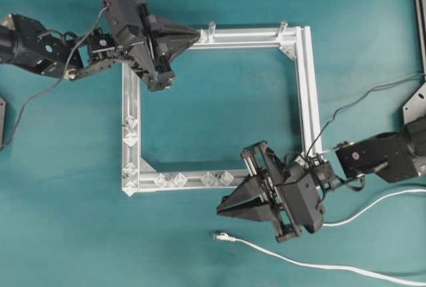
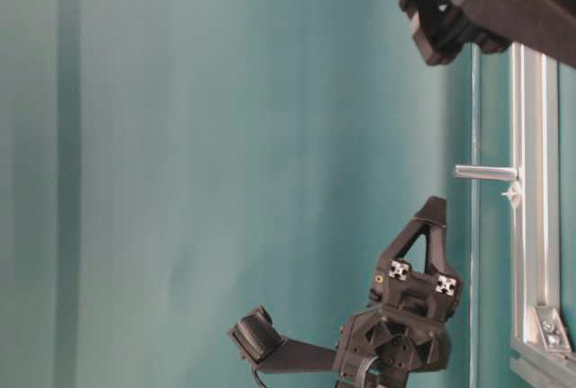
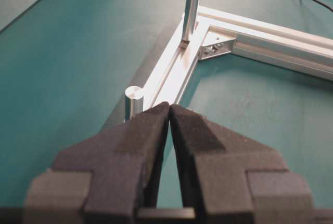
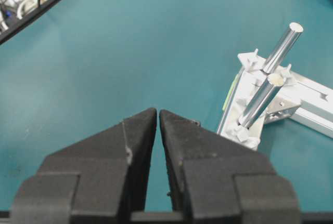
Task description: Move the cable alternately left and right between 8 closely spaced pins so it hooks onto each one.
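Left claw [image 1: 198, 34] hovers over the top-left corner of the frame [image 1: 307, 87], tips pointing along the top rail twd the two posts [image 1: 212, 29]. In the left wrist view its fingers [image 3: 143, 130] are pressed together w/ nothing between them, so closed and empty.

Pins [image 1: 130, 132] sit on the frame's left rail and bottom rail: small diamond studs, a few up the left side, the rest along the bottom, bunched near the bottom-left corner. No cord on any of them yet.

Right claw [image 1: 219, 212] hangs just below the bottom rail, over bare cloth, tips pointing left. Right wrist view shows its fingers [image 4: 140, 135] shut too, w/ nothing held.

Cable [image 1: 313, 262] lies loose on the table [image 1: 219, 114], below the right claw and well clear of the frame. Its plug [image 1: 220, 236] is near the claw tips but not touching; the cord runs off to the right edge, w/ a second stretch curving back higher up on the right.

Handling, as a guess: cord looks light, thin and floppy, prob. a bit springy, so it won't hold a bend unless kept taut. Plug is hard and small, likely slippery to pinch. Better grip is on the cord just behind the plug, leaving a short stiff lead to steer btwn the close-set pins. Second claw could hold the slack further back for tension.
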You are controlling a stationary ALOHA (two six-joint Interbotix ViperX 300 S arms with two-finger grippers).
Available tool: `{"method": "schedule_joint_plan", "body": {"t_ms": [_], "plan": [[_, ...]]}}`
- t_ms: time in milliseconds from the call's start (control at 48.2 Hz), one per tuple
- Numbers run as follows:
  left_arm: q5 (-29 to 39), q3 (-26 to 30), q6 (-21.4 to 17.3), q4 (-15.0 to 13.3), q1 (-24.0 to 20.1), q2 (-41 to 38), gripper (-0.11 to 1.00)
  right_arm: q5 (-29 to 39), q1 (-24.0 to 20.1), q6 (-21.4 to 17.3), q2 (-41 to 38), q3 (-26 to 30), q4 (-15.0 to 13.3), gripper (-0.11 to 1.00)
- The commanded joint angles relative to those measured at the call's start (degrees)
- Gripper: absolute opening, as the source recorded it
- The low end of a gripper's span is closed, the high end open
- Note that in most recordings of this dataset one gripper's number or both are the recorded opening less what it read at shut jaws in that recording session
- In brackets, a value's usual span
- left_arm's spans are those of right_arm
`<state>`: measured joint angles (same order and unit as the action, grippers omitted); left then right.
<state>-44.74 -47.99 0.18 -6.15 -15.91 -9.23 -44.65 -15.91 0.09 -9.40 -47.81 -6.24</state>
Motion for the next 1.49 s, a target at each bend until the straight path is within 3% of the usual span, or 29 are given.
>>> {"method": "schedule_joint_plan", "body": {"t_ms": [0, 145, 290, 519, 664, 830, 913, 996, 1058, 1141, 1307, 1473], "plan": [[1.67, 0.97, -0.53, 2.11, 0.53, 4.31, 0.15, -0.35, -0.62, -0.53, 1.49, 1.05, -0.18, 0.19], [9.05, 0.53, -1.14, 2.11, 0.44, 8.70, 0.00, 3.52, -0.88, -1.32, 3.43, 1.76, -0.26, 0.00], [16.44, -0.09, -1.14, 2.11, 0.88, 14.15, 0.00, 10.63, -0.97, -3.08, 6.77, 2.64, -0.26, 0.00], [22.94, -2.20, -0.53, 2.11, 1.58, 20.30, 0.00, 24.17, -2.37, -10.37, 10.72, 4.66, -0.26, 0.00], [24.17, -3.52, 0.26, 2.20, 1.85, 22.41, 0.00, 36.83, -5.10, -13.80, 10.46, 8.53, -0.35, 0.00], [24.17, -4.57, 1.32, 2.11, 2.72, 23.64, 0.00, 46.05, -6.94, -16.17, 8.96, 12.57, -0.35, 0.00], [24.17, -4.92, 1.41, 2.11, 3.34, 23.82, 0.02, 48.87, -7.03, -18.02, 7.82, 14.06, -0.35, 0.00], [24.17, -5.27, 1.41, 2.11, 3.96, 23.82, 0.20, 50.89, -6.94, -20.48, 6.24, 15.47, -0.35, 0.01], [24.17, -5.62, 1.41, 2.11, 4.39, 23.73, 0.38, 51.59, -7.12, -21.88, 5.10, 16.44, -0.35, 0.09], [24.17, -5.98, 1.32, 2.20, 5.01, 23.82, 0.59, 51.94, -7.12, -23.20, 3.78, 17.75, -0.35, 0.31], [24.17, -6.68, 1.32, 2.11, 5.71, 24.08, 0.55, 52.21, -7.21, -23.82, 1.23, 20.21, -0.35, 0.77], [24.52, -7.56, 1.14, 2.11, 5.80, 25.05, 0.55, 54.49, -7.21, -23.91, -0.62, 21.88, -0.35, 0.78]]}}
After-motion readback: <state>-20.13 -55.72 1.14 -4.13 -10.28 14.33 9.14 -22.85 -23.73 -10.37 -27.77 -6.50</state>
